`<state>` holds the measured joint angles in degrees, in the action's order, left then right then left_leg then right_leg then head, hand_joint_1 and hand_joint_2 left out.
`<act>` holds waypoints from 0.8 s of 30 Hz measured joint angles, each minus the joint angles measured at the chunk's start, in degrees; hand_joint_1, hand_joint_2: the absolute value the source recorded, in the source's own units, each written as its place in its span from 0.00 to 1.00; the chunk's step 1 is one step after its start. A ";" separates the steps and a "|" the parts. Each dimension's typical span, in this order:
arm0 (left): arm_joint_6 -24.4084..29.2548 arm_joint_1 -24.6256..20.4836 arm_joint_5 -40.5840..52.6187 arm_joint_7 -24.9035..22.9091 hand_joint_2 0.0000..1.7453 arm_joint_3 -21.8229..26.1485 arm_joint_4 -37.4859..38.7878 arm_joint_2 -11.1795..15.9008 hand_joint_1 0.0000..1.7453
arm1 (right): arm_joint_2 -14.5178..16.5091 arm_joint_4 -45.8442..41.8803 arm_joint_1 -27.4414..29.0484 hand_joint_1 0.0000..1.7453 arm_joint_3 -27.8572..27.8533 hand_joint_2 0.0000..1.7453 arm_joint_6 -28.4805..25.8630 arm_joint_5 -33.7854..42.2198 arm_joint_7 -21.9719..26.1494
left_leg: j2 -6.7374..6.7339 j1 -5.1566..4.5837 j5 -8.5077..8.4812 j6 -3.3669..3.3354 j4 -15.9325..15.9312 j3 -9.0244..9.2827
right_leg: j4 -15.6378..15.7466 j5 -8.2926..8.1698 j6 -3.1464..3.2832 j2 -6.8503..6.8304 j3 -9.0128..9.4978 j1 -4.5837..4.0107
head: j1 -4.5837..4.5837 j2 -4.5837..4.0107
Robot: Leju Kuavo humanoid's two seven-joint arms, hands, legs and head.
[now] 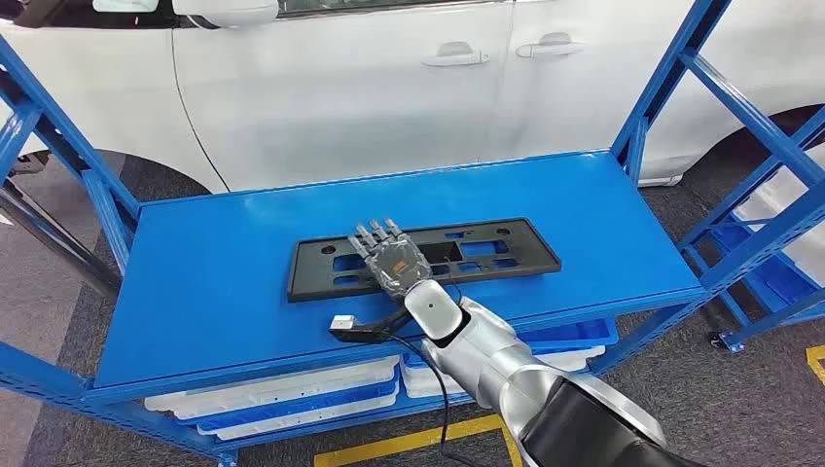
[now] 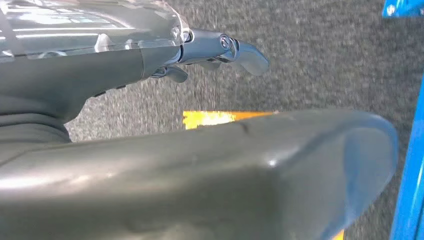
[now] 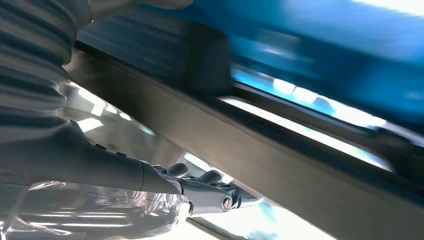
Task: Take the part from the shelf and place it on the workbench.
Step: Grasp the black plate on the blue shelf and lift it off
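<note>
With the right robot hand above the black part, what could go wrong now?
1. The right robot hand hovers above the long black part near its middle; if lifted there, the ends may tip.
2. The black cable hanging at the shelf edge could snag.

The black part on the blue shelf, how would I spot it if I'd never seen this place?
Find the blue shelf standing in front of the white car. On its top deck lies the black part, a long flat frame with cut-out holes, and the right robot hand is over its middle. The white trays on the level below are pale and stacked.
</note>
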<state>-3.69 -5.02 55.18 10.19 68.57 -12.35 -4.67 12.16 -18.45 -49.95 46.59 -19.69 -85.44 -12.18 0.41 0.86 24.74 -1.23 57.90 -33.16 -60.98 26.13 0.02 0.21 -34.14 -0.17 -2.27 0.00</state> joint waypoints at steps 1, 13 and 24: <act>-0.01 0.00 0.00 0.01 0.00 0.00 0.05 -0.08 0.00 | -0.18 0.06 -0.16 0.00 -0.19 1.00 0.26 0.15 -0.44 | 0.00 -0.16 0.03 0.13 0.06 -0.02 | 1.09 -0.07 0.22 -0.07 0.47 -0.07 | 0.00 0.00; -0.07 0.06 0.14 0.16 0.00 0.00 0.17 0.25 0.00 | -5.47 1.65 -1.46 1.00 -6.51 1.00 3.25 3.39 -3.17 | -0.19 0.27 7.03 2.65 15.62 -7.02 | 4.86 -1.80 1.22 -0.33 1.52 0.42 | 0.00 0.00; 0.00 -0.29 0.08 0.52 0.00 0.00 0.20 0.45 0.00 | -6.58 1.94 -1.69 1.00 -8.38 1.00 3.20 3.33 -2.74 | -0.36 0.38 0.26 -0.06 0.28 -0.20 | -2.68 2.69 -1.73 -0.03 -1.86 0.56 | 0.00 0.00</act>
<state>-3.69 -5.31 55.26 10.70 68.57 -12.15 -4.21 5.58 -16.50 -51.65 38.21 -16.49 -82.11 -14.92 0.05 1.24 25.00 -1.29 58.17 -33.36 -63.66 28.83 -1.71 0.18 -36.00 0.39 -2.27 0.00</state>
